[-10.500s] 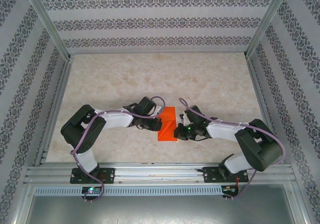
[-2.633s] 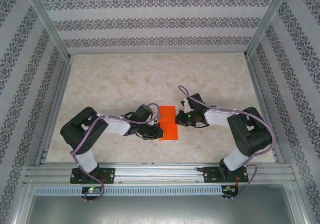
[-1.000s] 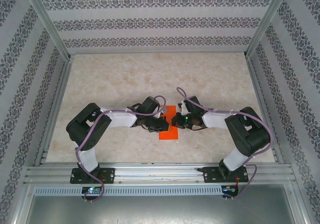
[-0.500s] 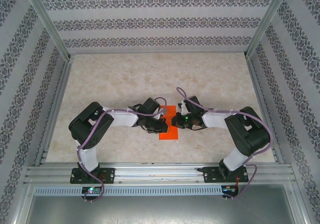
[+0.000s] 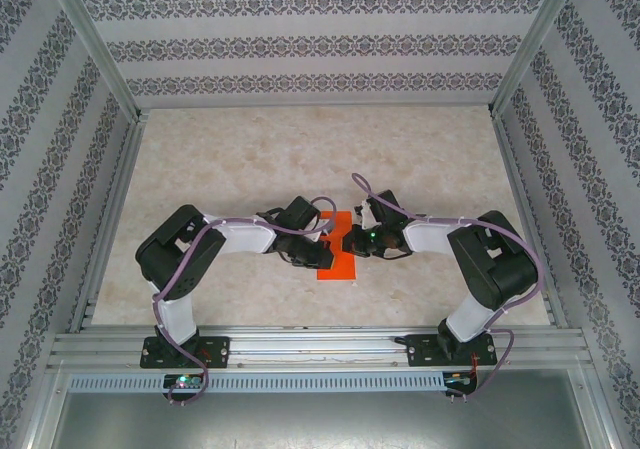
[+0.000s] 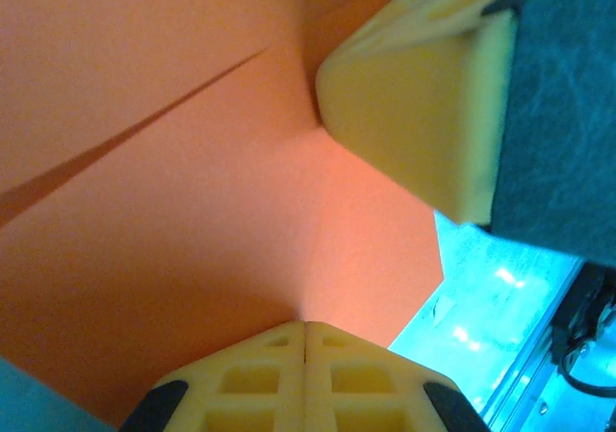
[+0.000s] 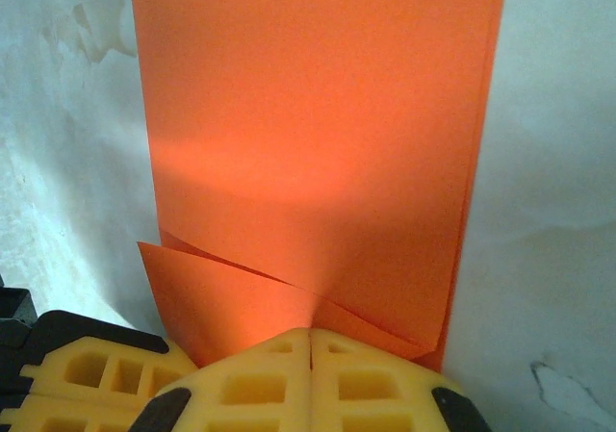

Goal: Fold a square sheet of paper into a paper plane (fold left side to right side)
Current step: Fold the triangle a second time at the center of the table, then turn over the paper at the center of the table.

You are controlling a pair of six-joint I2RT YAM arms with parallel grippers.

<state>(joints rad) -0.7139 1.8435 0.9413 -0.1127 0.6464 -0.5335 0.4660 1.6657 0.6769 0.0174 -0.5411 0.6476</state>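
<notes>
Just below the centre of the top view, the square sheet of paper [image 5: 338,266] lies folded on the table [image 5: 300,149]. The left gripper [image 6: 305,328] is pinched tight on its edge (a crease rises from the tips). The right gripper [image 7: 311,334], bottom of its frame, is clamped on the layered corner.

Beige marbled tabletop [image 5: 300,149], floral-striped walls [image 5: 320,44], aluminium frame rails [image 5: 320,347], grey metal tray [image 5: 320,419]
</notes>
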